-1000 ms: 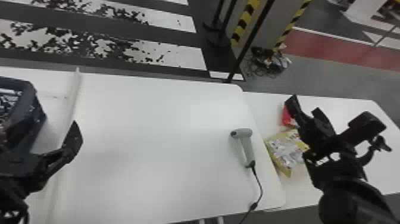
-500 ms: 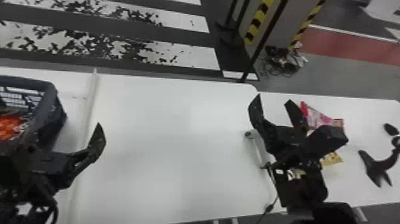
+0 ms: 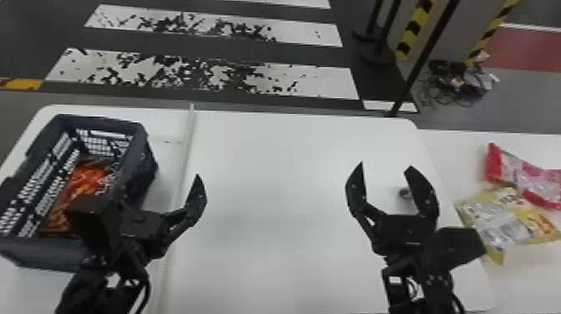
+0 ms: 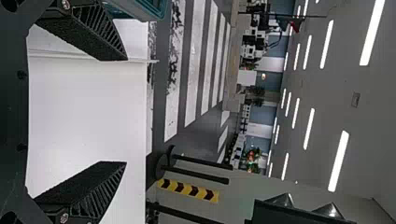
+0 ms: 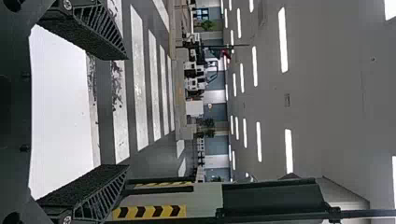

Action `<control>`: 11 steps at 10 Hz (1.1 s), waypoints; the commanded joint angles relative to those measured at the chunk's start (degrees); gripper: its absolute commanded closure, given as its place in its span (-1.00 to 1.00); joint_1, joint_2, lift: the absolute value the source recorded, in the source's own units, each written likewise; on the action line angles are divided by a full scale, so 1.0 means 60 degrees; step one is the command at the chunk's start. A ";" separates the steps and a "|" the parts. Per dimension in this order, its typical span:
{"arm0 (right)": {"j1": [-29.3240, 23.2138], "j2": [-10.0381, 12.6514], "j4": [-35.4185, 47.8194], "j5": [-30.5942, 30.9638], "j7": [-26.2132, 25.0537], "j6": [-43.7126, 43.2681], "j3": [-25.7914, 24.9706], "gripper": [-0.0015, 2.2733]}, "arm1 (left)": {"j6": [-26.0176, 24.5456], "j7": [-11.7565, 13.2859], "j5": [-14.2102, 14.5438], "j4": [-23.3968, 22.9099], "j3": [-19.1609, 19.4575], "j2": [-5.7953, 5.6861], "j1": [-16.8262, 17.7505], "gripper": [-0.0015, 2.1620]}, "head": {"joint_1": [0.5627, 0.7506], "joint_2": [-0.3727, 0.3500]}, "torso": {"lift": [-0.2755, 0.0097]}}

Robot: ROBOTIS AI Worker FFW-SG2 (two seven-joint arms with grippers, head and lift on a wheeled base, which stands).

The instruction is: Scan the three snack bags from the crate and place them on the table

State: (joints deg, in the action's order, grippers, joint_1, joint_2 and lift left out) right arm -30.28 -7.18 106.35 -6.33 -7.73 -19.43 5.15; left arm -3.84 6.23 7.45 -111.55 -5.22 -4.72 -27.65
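In the head view, my left gripper (image 3: 142, 225) stands at the near right side of the dark crate (image 3: 102, 122), partly covering it. An orange-red snack bag (image 3: 85, 179) lies inside the crate. My right gripper (image 3: 386, 165) stands above the table's right part, empty, its fingers spread. Behind its right finger peeks a bit of the grey scanner (image 3: 405, 192). On the right-hand table a pink-red bag (image 3: 517, 173) touches a yellow bag (image 3: 496, 213). Both wrist views show spread fingers with nothing between them, at the left gripper (image 4: 125, 111) and the right gripper (image 5: 127, 112).
A raised white strip (image 3: 188, 146) runs along the white table (image 3: 271, 167) between crate and middle. Beyond the far edge stand a black pole (image 3: 421, 62) and a yellow-black striped post (image 3: 413, 31); cables (image 3: 455, 83) lie on the floor.
The head view has turned left, bringing more of the crate into sight. My right gripper has moved left, away from over the two bags, and now hides most of the scanner.
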 commanded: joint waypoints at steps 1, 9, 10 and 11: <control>-0.0021 0.0010 -0.0309 0.0029 -0.0016 -0.0167 0.0240 -0.94 | 0.0001 0.0001 -0.0010 0.0033 0.0050 -0.0019 0.0009 -0.92 | 0.41 -0.22 | 0.50; -0.0124 -0.0049 -0.0895 -0.0029 -0.0030 -0.0401 0.0357 -0.94 | -0.4569 0.1715 -0.0245 -0.1300 0.2921 -0.1176 0.1386 -0.92 | 0.41 0.27 | 0.50; -0.0124 -0.0049 -0.0909 -0.0029 -0.0030 -0.0401 0.0372 -0.94 | -0.5214 0.2154 -0.0626 -0.1242 0.3258 -0.1220 0.1782 -0.92 | 0.41 0.34 | 0.50; -0.0139 -0.0049 -0.0924 -0.0029 -0.0030 -0.0401 0.0372 -0.94 | -0.5770 0.2491 -0.1021 -0.1110 0.3375 -0.1367 0.2236 -0.92 | 0.41 0.37 | 0.50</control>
State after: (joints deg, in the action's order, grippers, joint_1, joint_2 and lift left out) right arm -31.03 -7.47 100.88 -6.50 -7.91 -21.83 7.36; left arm -36.31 21.03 2.76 -118.61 14.42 -12.39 -15.97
